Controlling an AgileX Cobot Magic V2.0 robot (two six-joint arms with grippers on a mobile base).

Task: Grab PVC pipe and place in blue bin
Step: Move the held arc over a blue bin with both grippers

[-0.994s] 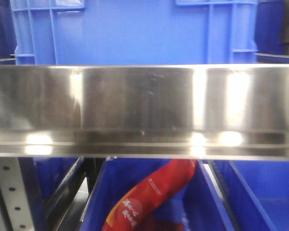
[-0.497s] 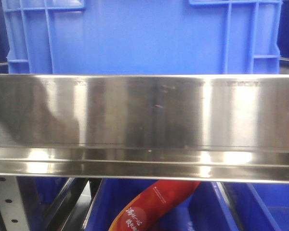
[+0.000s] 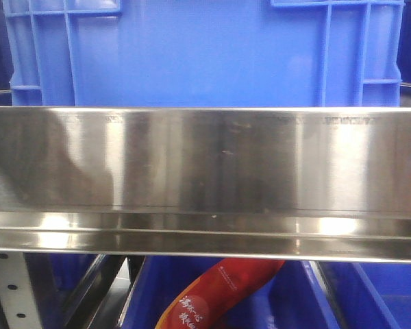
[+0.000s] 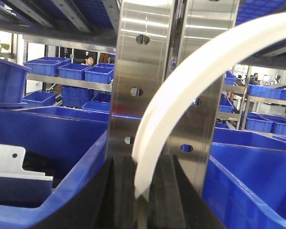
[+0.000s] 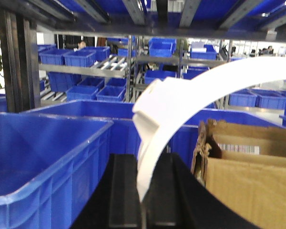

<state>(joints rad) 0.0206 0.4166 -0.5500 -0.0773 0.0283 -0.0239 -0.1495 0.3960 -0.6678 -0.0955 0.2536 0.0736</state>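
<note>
pipe gripped or not unclear, next step open

at the left jaws a white curved piece arches up to their right; at the right jaws likewise. gripped pipe, one or two, or part of the gripper, i cannot tell. a blue bin (image 5: 38,143) sits open left of the right jaws. carrying yet or not, i cannot tell, so the next step stays open.

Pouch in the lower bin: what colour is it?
Red-orange pouch with white lettering; exterior front-facing view.
</note>
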